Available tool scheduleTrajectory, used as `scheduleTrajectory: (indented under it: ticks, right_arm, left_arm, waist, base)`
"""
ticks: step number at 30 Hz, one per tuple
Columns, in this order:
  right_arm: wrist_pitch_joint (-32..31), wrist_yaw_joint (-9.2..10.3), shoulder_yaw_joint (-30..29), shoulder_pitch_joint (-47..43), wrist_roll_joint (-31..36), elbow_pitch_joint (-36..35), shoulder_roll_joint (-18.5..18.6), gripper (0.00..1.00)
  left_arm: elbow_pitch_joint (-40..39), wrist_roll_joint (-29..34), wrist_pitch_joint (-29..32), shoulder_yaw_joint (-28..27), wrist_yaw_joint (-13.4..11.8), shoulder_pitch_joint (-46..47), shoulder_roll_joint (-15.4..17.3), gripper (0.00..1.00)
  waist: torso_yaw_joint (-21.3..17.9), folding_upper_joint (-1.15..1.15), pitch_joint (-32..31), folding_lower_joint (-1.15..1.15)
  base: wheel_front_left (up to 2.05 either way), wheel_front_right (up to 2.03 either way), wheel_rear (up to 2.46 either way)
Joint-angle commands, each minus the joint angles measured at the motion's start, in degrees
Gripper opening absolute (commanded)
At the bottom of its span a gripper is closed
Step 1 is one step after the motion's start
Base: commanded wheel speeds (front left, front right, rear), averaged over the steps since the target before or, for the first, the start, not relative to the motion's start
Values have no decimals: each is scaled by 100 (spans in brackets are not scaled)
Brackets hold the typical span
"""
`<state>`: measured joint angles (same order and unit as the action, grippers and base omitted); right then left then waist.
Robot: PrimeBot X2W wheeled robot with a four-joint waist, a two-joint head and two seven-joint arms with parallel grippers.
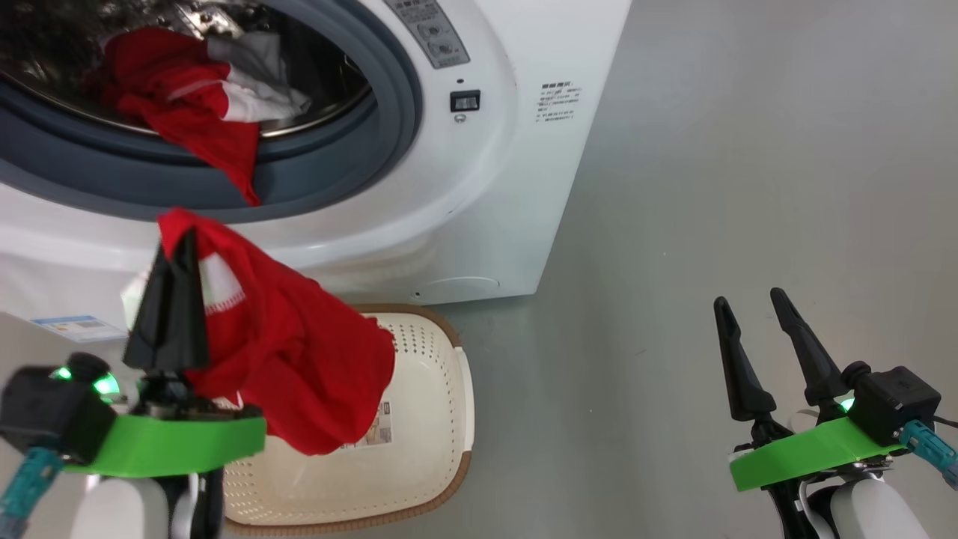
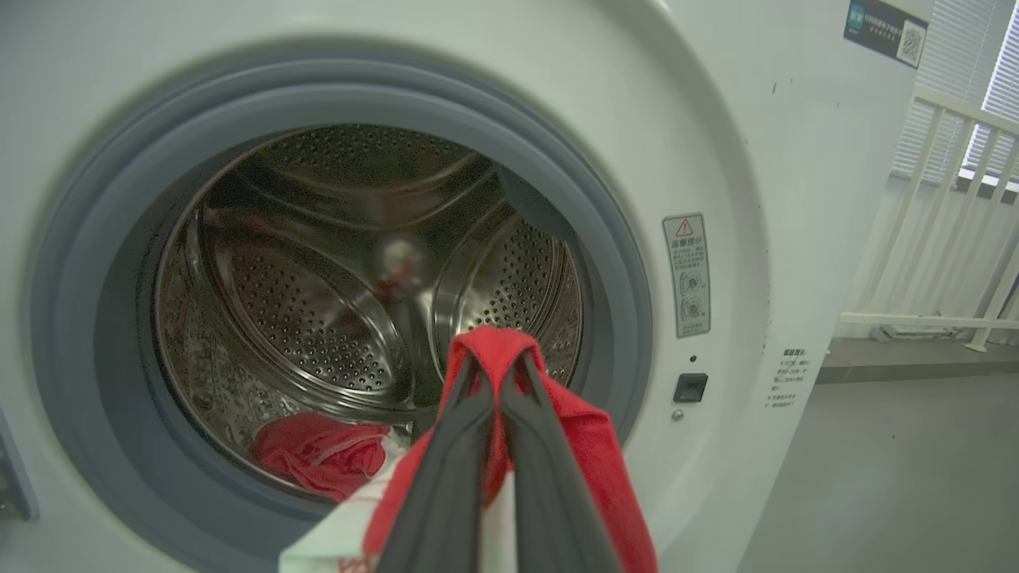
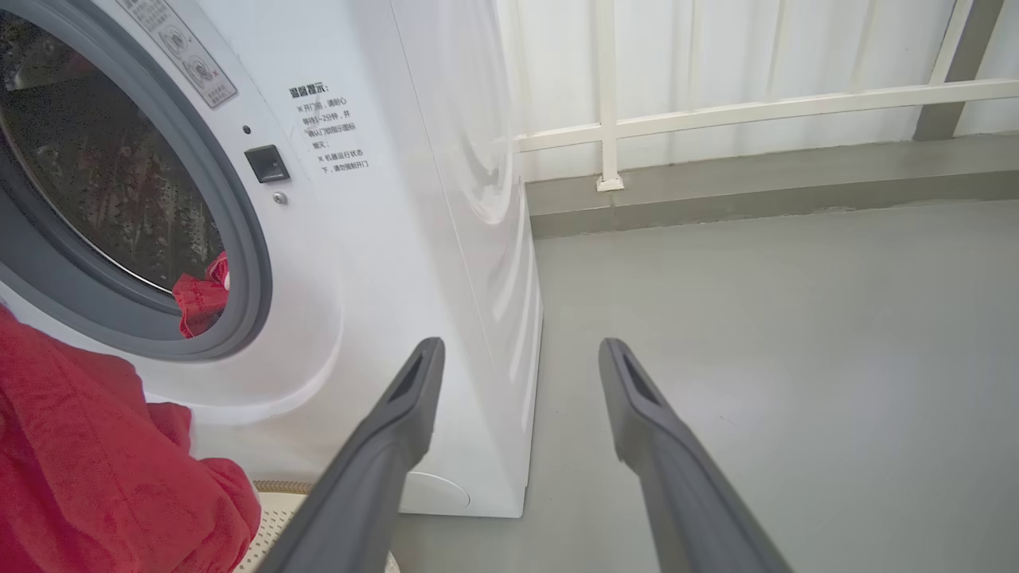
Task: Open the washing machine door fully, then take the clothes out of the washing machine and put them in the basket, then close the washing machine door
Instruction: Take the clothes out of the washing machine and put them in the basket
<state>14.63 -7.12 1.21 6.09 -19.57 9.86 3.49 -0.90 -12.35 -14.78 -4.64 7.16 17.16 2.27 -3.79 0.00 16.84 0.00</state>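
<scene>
Grips one bright red garment (image 1: 299, 359) in the left gripper (image 1: 179, 247), both dark fingers pressed together on a fold at its top. Shows soft, crumpled cloth with a white panel and red stitching beside the fingers, hanging in a loose bunch over the left part of the basket (image 1: 449, 359), in front of the washing machine (image 1: 486, 187) and below its opening. Cannot tell whether the cloth touches the basket.

Shows more clothes (image 1: 179, 97) low in the steel drum (image 2: 318, 302): one red piece with white stripes, spilling a corner over the grey gasket (image 1: 397, 112), and one plain white piece tangled with it. Makes three garments in all, one held and two in the drum.

Counts one basket, cream and perforated, with a brown rim and a sticker (image 1: 378, 427) on its inside bottom, standing on the grey floor (image 1: 711, 187) just before the machine's front. Counts one machine and two grippers.

Holds the right gripper (image 1: 749, 297) well off to the right above the floor, fingers spread wide apart and empty.
</scene>
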Motion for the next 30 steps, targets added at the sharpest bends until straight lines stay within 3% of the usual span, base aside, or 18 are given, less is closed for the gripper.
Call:
scheduleTrajectory:
  ticks: [1, 11, 30]
  right_arm:
    - [37, -36, 143, 130, 28, -155, 49, 100]
    - [37, -36, 141, 332, 34, -208, 26, 100]
    - [37, -36, 245, 970, 34, -338, -43, 100]
  left_arm:
    - [7, -62, -21, -137, 6, -95, 69, 0]
    - [1532, -2, -22, 59, -69, -71, 62, 0]
    - [4600, 581, -22, 191, 21, 1436, 133, 0]
  waist:
    - [-29, 0, 94, 0]
    - [-84, 0, 529, 0]
    - [-316, 0, 1904, 0]
  base:
    - [0, 0, 0]
    - [0, 0, 0]
    - [0, 0, 0]
